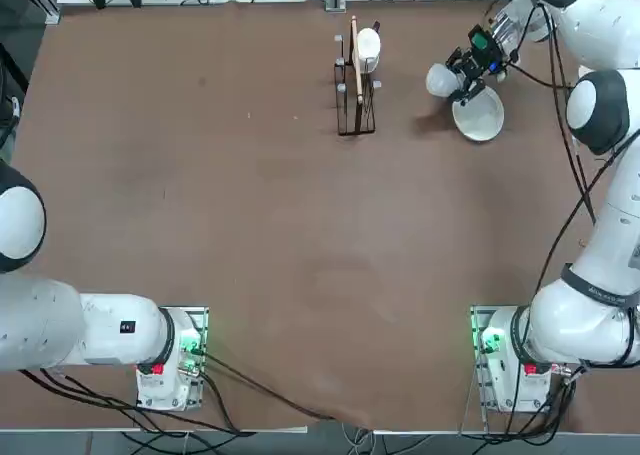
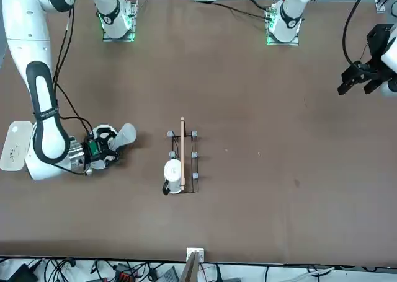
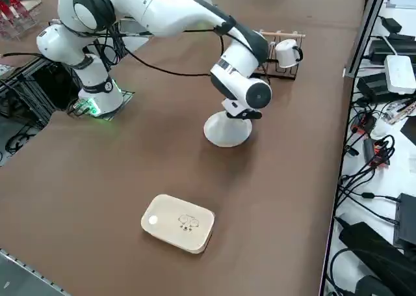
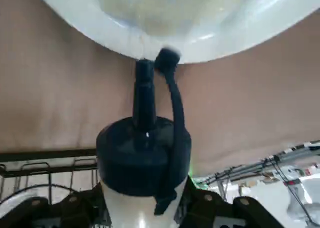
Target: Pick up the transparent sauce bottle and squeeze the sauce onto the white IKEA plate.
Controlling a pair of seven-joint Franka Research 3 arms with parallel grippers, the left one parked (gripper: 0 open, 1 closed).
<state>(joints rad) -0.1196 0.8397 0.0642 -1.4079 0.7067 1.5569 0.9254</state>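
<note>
Where the bottle [image 4: 142, 213] is: over the edge of the plate [image 1: 478, 115], in the right gripper [image 4: 144, 202], tilted nozzle-down toward the plate; in the top view its base shows just beside the plate, on the left.
Right gripper: closed around the pale body of the bottle, pinching it from both sides, the dark cap left clear of the grip.
Nozzle [image 4: 144, 95]: dark blue, aimed at the plate's rim; a faint streak shows by its tip, though whether sauce is running cannot be told.
Stopper [image 4: 167, 58]: off the nozzle, held beside it by its dark strap, close to the plate's rim in the wrist view.
Bottle contents: how full it is cannot be told through the cloudy wall.
Plate contents: a pale, glossy, yellowish patch spread over the inner surface.
Rack [image 1: 355, 87]: dark wire, well apart from the plate, to its left on the table [image 1: 260, 225].
Rack contents: a white mug [image 3: 286, 53] with a black handle, and a wooden rod [image 2: 182, 155] lying along the frame.
Box [image 3: 179, 223]: white, rounded, closed, with a small drawing on top, well apart from the plate on its right; its inside is hidden.
</note>
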